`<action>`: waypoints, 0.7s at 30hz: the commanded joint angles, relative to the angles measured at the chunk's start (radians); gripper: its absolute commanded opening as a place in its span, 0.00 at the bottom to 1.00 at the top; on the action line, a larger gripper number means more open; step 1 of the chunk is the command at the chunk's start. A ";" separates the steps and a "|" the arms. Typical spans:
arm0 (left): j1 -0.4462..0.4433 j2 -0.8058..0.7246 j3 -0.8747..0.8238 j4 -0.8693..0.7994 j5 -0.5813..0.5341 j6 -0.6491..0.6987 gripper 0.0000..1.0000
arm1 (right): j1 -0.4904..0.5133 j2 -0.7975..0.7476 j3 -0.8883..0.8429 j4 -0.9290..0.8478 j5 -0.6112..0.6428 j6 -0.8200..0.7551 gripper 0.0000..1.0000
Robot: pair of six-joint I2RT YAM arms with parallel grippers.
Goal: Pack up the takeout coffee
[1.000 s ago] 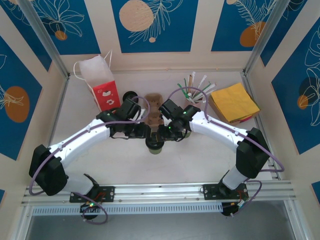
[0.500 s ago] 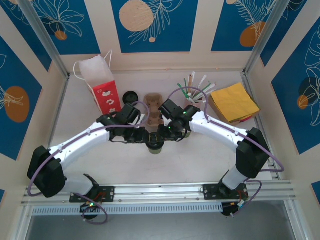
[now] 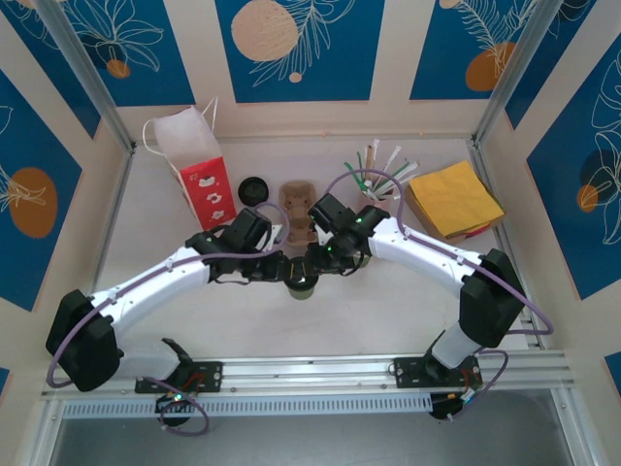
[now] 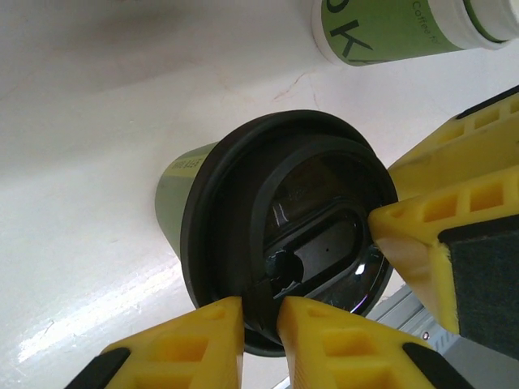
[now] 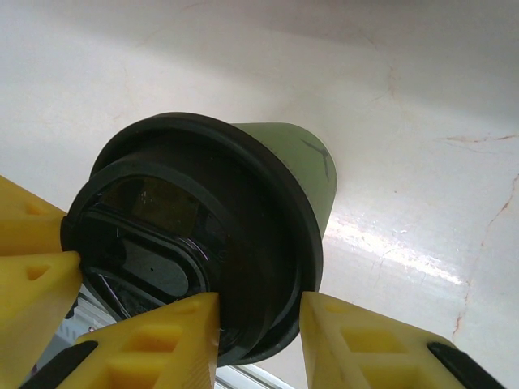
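Note:
The takeout coffee (image 3: 301, 284), a small green cup with a black lid, stands upright on the white table between the two arms. My left gripper (image 3: 287, 272) reaches it from the left. In the left wrist view the lid (image 4: 284, 227) faces the camera, and my left gripper (image 4: 261, 318) is shut on its raised inner rim. My right gripper (image 3: 318, 264) comes from the right. In the right wrist view the cup (image 5: 203, 259) shows its green wall, and my right gripper (image 5: 259, 324) is shut across the lid's outer edge. Each wrist view shows the other gripper's yellow fingers (image 4: 430, 243) (image 5: 32, 267) beside the lid.
A second green cup (image 4: 389, 32) with a white rim stands just beyond the coffee. At the back are a red and white paper bag (image 3: 199, 170), a loose black lid (image 3: 254, 187), a brown cardboard carrier (image 3: 299, 209), a holder of straws (image 3: 378, 170) and yellow napkins (image 3: 454, 199).
My left gripper has moved down and towards the near edge, onto the cup, and its fingers have closed on the lid rim. The right arm and the cup have stayed put.

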 commanded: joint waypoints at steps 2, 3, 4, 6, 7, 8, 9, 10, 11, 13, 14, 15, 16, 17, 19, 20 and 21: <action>-0.033 0.066 -0.097 -0.147 -0.067 0.013 0.18 | 0.017 0.022 -0.050 -0.050 0.007 0.017 0.32; -0.033 0.057 -0.085 -0.156 -0.070 0.013 0.18 | 0.017 0.022 -0.049 -0.050 0.005 0.018 0.32; -0.034 0.045 -0.071 -0.165 -0.072 0.012 0.18 | 0.017 0.020 -0.048 -0.050 0.006 0.018 0.32; -0.033 0.025 -0.028 -0.184 -0.073 0.011 0.19 | 0.016 0.020 -0.047 -0.050 0.005 0.018 0.32; -0.033 0.018 -0.003 -0.192 -0.069 0.011 0.21 | 0.017 0.020 -0.044 -0.051 0.005 0.018 0.32; -0.033 0.013 0.017 -0.196 -0.064 0.010 0.21 | 0.017 0.021 -0.043 -0.051 0.005 0.016 0.32; -0.033 0.009 0.041 -0.200 -0.056 0.005 0.22 | 0.017 0.022 -0.043 -0.051 0.006 0.016 0.32; -0.032 0.003 0.058 -0.196 -0.046 -0.001 0.23 | 0.017 0.024 -0.042 -0.052 0.006 0.016 0.32; -0.033 -0.005 0.070 -0.190 -0.037 -0.005 0.24 | 0.017 0.024 -0.042 -0.054 0.006 0.016 0.32; -0.035 -0.018 0.092 -0.174 -0.023 -0.017 0.26 | 0.017 0.022 -0.043 -0.054 0.005 0.017 0.32; -0.035 -0.022 0.096 -0.167 -0.017 -0.019 0.27 | 0.017 0.021 -0.044 -0.055 0.007 0.018 0.32; -0.035 -0.022 0.097 -0.160 -0.007 -0.020 0.28 | 0.017 0.019 -0.044 -0.054 0.007 0.019 0.32; -0.037 -0.018 0.097 -0.154 0.002 -0.020 0.28 | 0.017 0.019 -0.046 -0.053 0.007 0.018 0.32; -0.040 -0.014 0.092 -0.151 0.004 -0.020 0.29 | 0.017 0.018 -0.048 -0.053 0.008 0.018 0.32; -0.051 -0.003 0.084 -0.147 0.003 -0.020 0.30 | 0.018 0.019 -0.046 -0.053 0.005 0.018 0.32; -0.054 0.002 0.082 -0.145 0.002 -0.021 0.30 | 0.018 0.018 -0.046 -0.055 0.006 0.018 0.32; -0.055 0.007 0.084 -0.141 0.002 -0.022 0.32 | 0.017 0.017 -0.046 -0.054 0.005 0.018 0.32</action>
